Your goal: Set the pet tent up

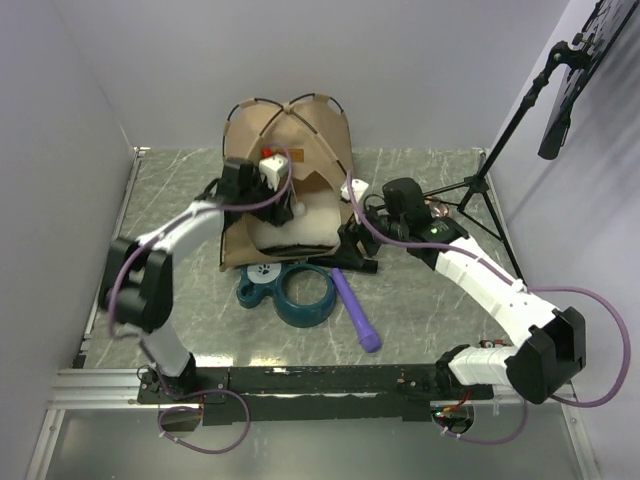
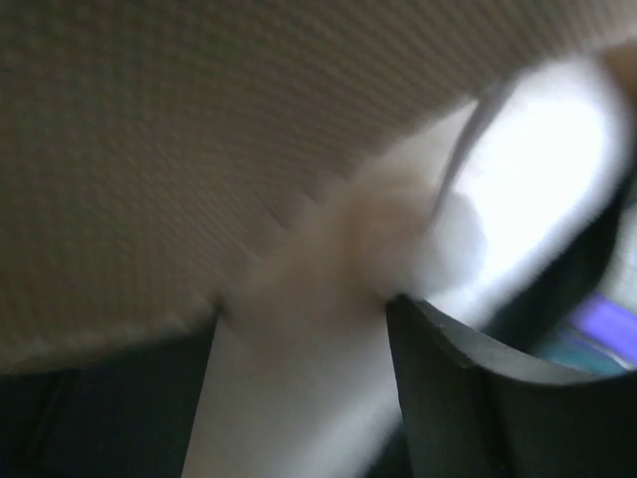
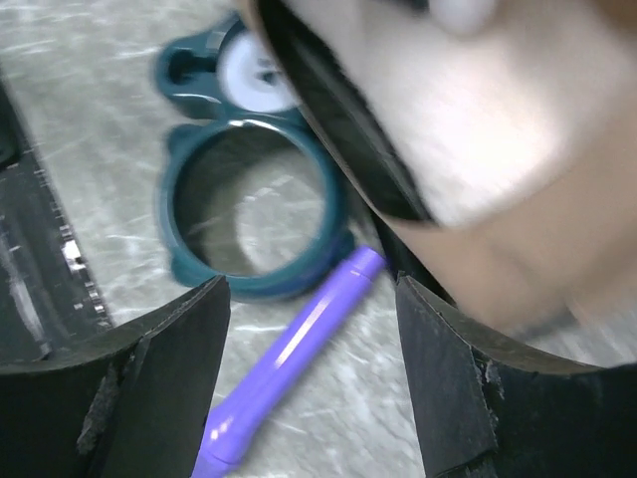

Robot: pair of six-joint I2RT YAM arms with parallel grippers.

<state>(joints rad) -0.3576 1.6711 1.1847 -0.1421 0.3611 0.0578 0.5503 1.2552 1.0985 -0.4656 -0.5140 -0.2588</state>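
Pet tent (image 1: 290,125), a tan fabric dome, stands at the back middle of the marbled tabletop (image 1: 440,320) with its opening towards the arms. Thin dark poles (image 1: 288,106) cross over its crown and a cream-white pillow (image 1: 300,228) fills its floor. It looks light and soft. The cloth should give under any pinch and only the bowed poles are springy, so it would likely slide or tip if pushed hard. The firmer places to take hold appear to be the black base edge (image 3: 338,129) and the pole lines, not the slack panels.

The left tool (image 1: 283,208) reaches into the doorway. Its own blurred view shows woven tan cloth above and fluffy white stuff between dark fingers, but it is not clamped on that. The right tool (image 3: 311,299) hovers by the tent's lower right corner with its jaws apart and nothing between them. Beneath it lie a teal ring (image 1: 305,292) and a purple stick (image 1: 357,315), just in front of the tent.
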